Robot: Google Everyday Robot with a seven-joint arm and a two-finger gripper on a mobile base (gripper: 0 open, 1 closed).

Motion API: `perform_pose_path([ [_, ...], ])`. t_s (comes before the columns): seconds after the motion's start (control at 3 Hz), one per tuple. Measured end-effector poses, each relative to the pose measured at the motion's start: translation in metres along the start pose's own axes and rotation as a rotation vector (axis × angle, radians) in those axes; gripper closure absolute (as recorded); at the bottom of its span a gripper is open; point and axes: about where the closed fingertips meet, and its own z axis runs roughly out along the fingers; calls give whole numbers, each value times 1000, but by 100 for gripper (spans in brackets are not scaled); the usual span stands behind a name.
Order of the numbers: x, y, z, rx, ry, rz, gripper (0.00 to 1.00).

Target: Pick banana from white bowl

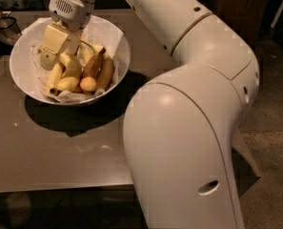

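The white bowl [23, 68] stands on the table at the upper left, lined with crumpled white paper and holding several bananas. A thick, pale yellow banana [71, 65] lies in the middle, and a thin greenish stem [87, 44] curves up behind it. An orange-brown banana [94, 65] lies to its right, and slimmer yellow ones [55, 76] to its left. My gripper [51, 49] is down inside the bowl on its left side, touching or just above the pale banana's upper end. It hides part of the pile.
The bowl sits on a brown table [60, 147] whose front edge runs along the lower left. My large white arm [188, 128] fills the right half of the view. A dark object [0, 25] sits at the table's far left corner.
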Motion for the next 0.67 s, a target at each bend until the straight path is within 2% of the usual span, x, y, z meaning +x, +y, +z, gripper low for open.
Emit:
perform_pose_path([
  [0.33, 0, 0, 0, 0, 0, 0, 10],
  [0.67, -21, 5, -5, 4, -64, -10, 0],
])
